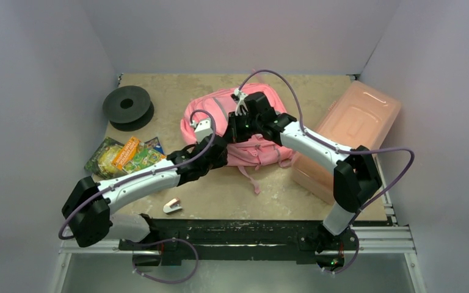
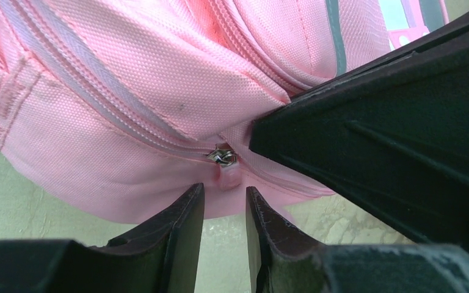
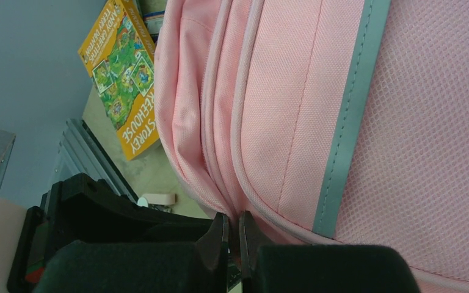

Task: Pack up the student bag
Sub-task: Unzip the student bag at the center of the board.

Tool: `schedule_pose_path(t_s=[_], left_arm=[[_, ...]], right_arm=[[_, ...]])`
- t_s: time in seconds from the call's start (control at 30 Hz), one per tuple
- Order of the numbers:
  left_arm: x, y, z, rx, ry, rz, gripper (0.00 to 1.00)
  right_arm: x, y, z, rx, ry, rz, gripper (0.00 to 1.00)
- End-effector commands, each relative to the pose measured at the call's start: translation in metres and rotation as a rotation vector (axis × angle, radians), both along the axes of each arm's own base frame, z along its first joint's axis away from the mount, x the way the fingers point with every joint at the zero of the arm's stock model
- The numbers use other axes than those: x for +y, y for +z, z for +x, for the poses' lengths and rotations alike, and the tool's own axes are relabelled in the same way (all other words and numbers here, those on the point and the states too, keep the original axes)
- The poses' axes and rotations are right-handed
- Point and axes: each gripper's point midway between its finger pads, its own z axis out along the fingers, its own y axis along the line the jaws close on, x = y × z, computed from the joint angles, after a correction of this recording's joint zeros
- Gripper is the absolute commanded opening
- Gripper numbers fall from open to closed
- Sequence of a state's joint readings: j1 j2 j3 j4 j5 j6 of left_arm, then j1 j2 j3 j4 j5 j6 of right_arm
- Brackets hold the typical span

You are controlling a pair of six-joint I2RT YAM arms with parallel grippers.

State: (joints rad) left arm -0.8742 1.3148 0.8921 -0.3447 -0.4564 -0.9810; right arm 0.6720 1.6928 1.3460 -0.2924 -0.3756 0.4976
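Pink fabric backpack (image 1: pixel 267 97) with a grey stripe lies flat at the centre-far part of the beige stone-look table (image 1: pixel 220 195), straps toward the near side. Left gripper (image 2: pixel 225 193) is at the bag's near-left edge, jaws slightly apart with a narrow gap. A metal zipper pull (image 2: pixel 223 157) with a pink tab sits right at the fingertips, not clamped. Right gripper (image 3: pixel 232 224) comes in from the right over the bag. Its jaws are closed, pinching bag fabric just beside that zipper, and the cloth is bunched at its tip. Black round spool (image 1: pixel 127 105) is far-left. Orange-and-green picture book (image 1: pixel 125 155) is left of the bag. Salmon-pink rigid plastic box (image 1: pixel 351 131) lies to the right, just beside the bag. Small white object (image 1: pixel 172 206) is near-left, apart from the rest.
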Motion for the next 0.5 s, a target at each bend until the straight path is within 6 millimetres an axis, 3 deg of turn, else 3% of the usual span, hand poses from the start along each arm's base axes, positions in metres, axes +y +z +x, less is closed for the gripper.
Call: schedule_pose_path(t_s=[0.0, 0.47], left_arm=[[-0.011, 0.02, 0.016, -0.062, 0.029, -0.03, 0.29], [-0.001, 0.017, 0.029, -0.059, 0.112, 0.065, 0.29]], right_arm=[[0.0, 0.044, 0.002, -0.054, -0.036, 0.09, 0.0], [0.0, 0.04, -0.005, -0.048, -0.012, 0.087, 0.0]])
